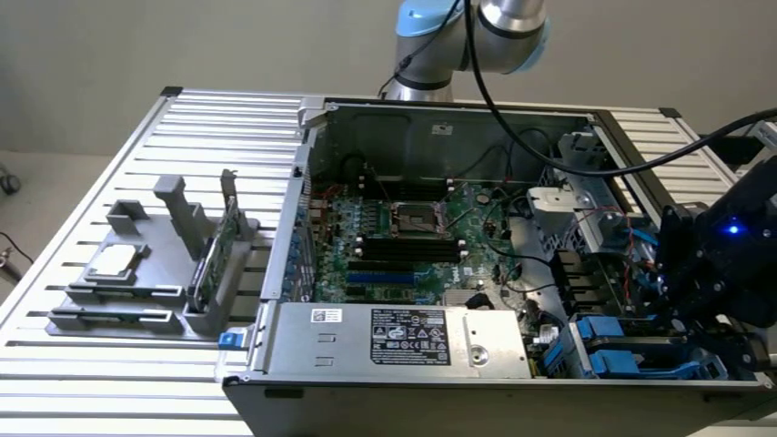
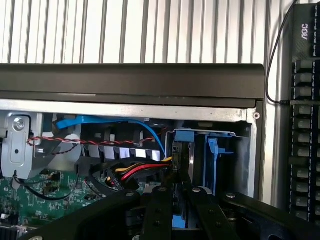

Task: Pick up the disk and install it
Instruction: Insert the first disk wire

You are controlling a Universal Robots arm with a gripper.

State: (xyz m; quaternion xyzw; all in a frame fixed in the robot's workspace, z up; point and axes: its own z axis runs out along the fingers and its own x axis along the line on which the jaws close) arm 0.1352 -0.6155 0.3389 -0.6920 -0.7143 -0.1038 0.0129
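The slatted tabletop [image 1: 97,182] carries an open computer case [image 1: 449,118], its motherboard [image 1: 401,237] lying flat inside and a grey power supply [image 1: 413,337] along the near wall. At the corner on the exterior view's right, the gripper [image 1: 711,300] hangs over the drive bays [image 1: 620,350], where blue carrier plastic shows. In the wrist view the disk [image 2: 181,150] stands on edge in the bay, blue frame uppermost, its long axis apparently running down into the case, flat faces toward the bay walls. The jaws sit narrow around its edge and seem to be gripping it. I judge it rigid, fairly heavy and shock-sensitive; the plastic carrier rails are the safest hold.
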